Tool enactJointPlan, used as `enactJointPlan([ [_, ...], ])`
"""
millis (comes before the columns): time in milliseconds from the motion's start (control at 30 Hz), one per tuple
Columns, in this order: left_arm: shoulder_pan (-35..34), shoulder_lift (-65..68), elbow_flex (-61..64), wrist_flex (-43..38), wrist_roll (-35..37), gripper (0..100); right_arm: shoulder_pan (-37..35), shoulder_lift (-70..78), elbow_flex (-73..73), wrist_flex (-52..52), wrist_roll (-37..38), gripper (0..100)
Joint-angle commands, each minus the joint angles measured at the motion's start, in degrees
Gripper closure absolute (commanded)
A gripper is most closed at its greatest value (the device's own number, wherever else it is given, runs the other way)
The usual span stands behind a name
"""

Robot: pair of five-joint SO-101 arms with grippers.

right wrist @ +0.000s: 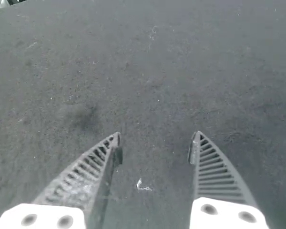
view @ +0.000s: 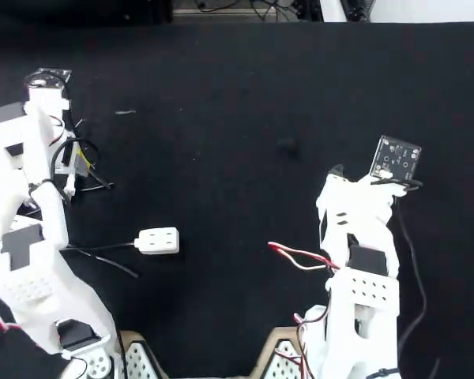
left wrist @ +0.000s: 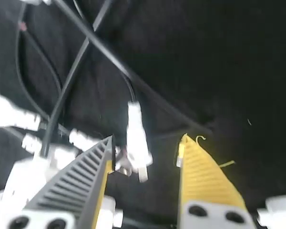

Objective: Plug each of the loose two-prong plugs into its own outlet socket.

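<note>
Outlet strip (view: 158, 241) sits on the black mat (view: 237, 118) close to the arm bases. Further out, left claw (left wrist: 147, 143) is spread open around 1 white plug (left wrist: 133, 129), black cords (left wrist: 86, 43) tangled behind. Right claw (right wrist: 156, 138) is released too, hovering over mat.

no readable text, labels or numbers anywhere
</note>
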Motion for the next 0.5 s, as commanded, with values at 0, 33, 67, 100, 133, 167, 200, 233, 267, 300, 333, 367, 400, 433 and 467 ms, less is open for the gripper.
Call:
enactJointPlan([
  [0, -0.5, 4.0, -0.8, -4.5, 0.0, 78, -0.4, -1.9, -0.2, -1.6, 0.1, 77.6],
  [33, -0.7, 4.9, -0.8, -4.9, 0.0, 78, -0.4, -1.9, -0.2, -1.6, 0.1, 77.6],
  [67, -1.0, 6.0, -0.9, -5.2, -0.1, 78, -0.4, -1.9, -0.2, -1.6, 0.1, 77.6],
  [100, -1.2, 6.9, -1.2, -5.4, -0.1, 78, -0.4, -1.9, -0.3, -1.6, 0.1, 77.6],
  [133, -1.3, 7.8, -1.9, -5.0, -0.1, 78, -0.4, -1.9, -0.3, -1.6, 0.1, 77.6],
  [167, -1.3, 8.4, -2.5, -4.9, -0.1, 78, -0.4, -1.9, -0.3, -1.6, 0.1, 77.6],
  [200, -1.3, 9.0, -3.0, -4.9, -0.1, 78, -0.4, -1.9, -0.3, -1.6, 0.1, 77.6],
  [233, -1.3, 9.2, -3.5, -4.9, -0.1, 78, -0.4, -1.9, -0.3, -1.6, 0.1, 77.6],
  [267, -1.3, 9.2, -3.7, -4.9, -0.1, 78, -0.4, -1.9, -0.3, -1.6, 0.1, 77.6],
  [300, -1.4, 9.2, -3.7, -4.9, 0.1, 78, -0.4, -1.9, -0.3, -1.6, 0.1, 77.6],
  [333, -1.3, 9.1, -3.7, -4.8, 0.3, 79, -0.4, -1.9, -0.3, -1.6, 0.1, 77.6],
  [367, -1.3, 8.7, -3.6, -4.8, 0.3, 82, -0.4, -1.9, -0.3, -1.6, 0.1, 77.6],
  [400, -1.3, 8.2, -3.3, -4.8, 0.3, 87, -0.4, -1.9, -0.3, -1.6, 0.1, 77.6],
  [433, -1.4, 7.6, -3.1, -4.8, 0.4, 94, -0.4, -1.9, -0.3, -1.6, 0.1, 77.6],
  [467, -1.4, 7.1, -3.0, -4.7, 0.4, 99, -0.4, -1.9, -0.3, -1.6, 0.1, 77.6],
])
